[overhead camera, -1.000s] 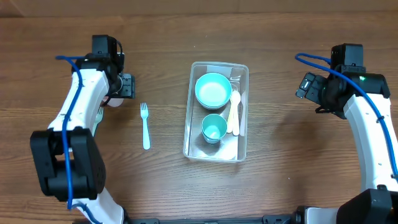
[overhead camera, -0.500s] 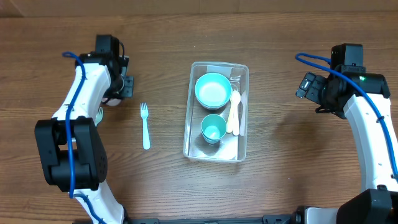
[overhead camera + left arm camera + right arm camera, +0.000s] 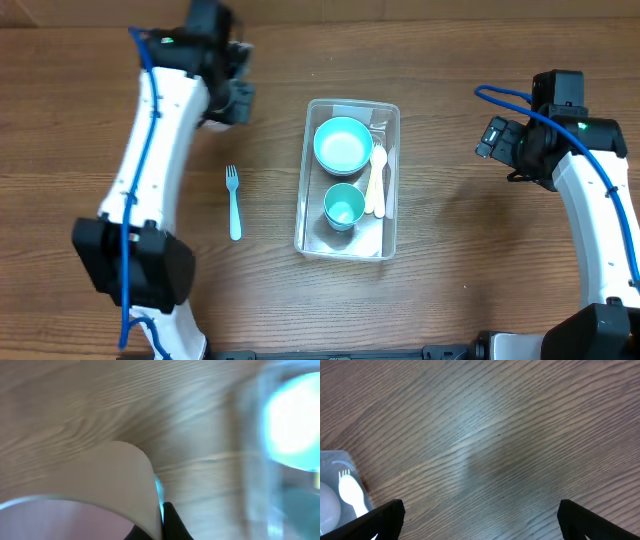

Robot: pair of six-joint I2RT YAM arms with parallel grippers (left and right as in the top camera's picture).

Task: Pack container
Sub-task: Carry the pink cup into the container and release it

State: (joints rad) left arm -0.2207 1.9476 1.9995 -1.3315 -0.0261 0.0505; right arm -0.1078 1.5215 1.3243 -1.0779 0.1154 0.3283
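Note:
The clear container [image 3: 347, 103] stands mid-table and holds a teal bowl [image 3: 343, 145], a teal cup [image 3: 344, 207] and a cream spoon [image 3: 376, 185]. My left gripper [image 3: 238, 100] hangs left of its far corner. In the left wrist view this gripper [image 3: 161, 525] is shut on the rim of a white cup [image 3: 100, 475] with a pinkish inside, and the container [image 3: 250, 460] is a blur to the right. My right gripper [image 3: 497, 137] is open over bare wood, right of the container. A white fork [image 3: 351, 491] lies inside the container [image 3: 335, 460].
A light blue fork [image 3: 233, 203] lies on the wood left of the container, tines pointing away. My left arm stretches diagonally across the left side of the table.
My left gripper closed on the white cup, lifted it and carried it up and to the right, toward the container's far left corner. The right arm has not moved.

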